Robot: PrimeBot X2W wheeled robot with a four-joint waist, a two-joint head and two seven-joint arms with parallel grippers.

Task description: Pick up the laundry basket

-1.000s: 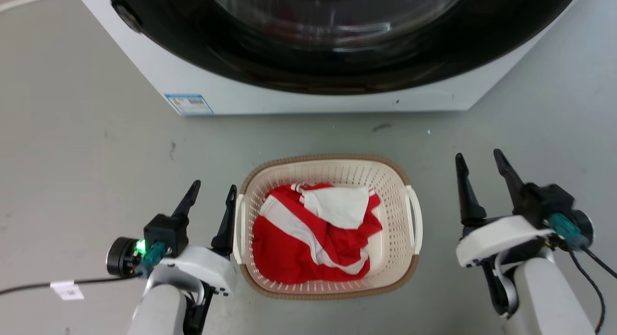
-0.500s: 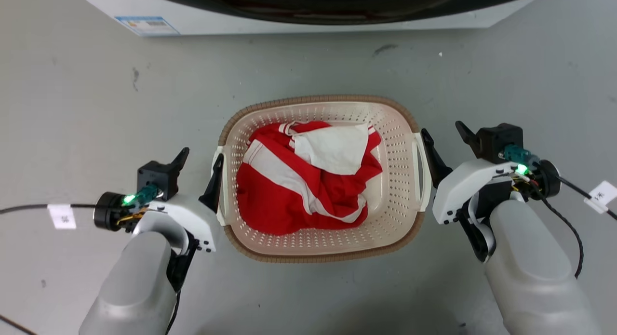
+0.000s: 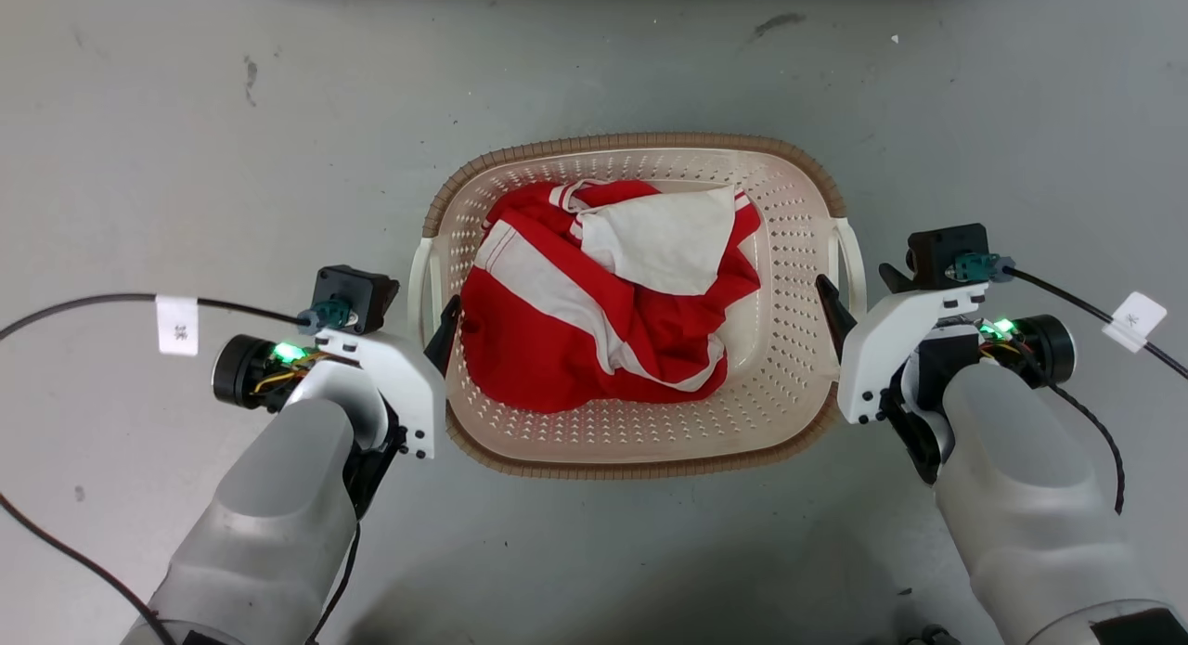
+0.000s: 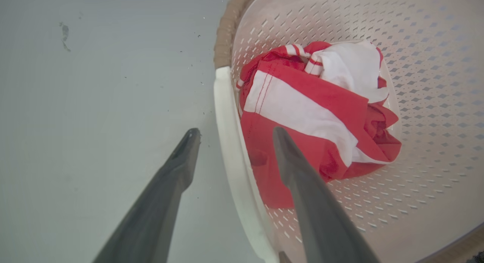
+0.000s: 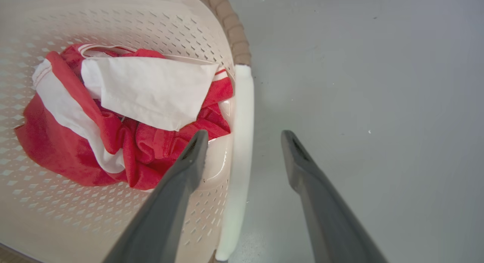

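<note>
Left pincer [image 4: 235, 130] and right pincer [image 5: 244, 133] (agape, empty) straddle the laundry basket's [image 3: 640, 142] 2 handles [image 3: 856, 255].

Readable text: none.

- Left tag [image 3: 176, 325]: white, on the black left cable [image 3: 83, 302], at the left of the frame in the head view. It bears a small dark printed mark, too small to read.
- Right tag [image 3: 1130, 320]: white, on the black right cable [image 3: 1067, 296], at the right edge of the frame. It bears a dark mark, also too small to read.
</note>
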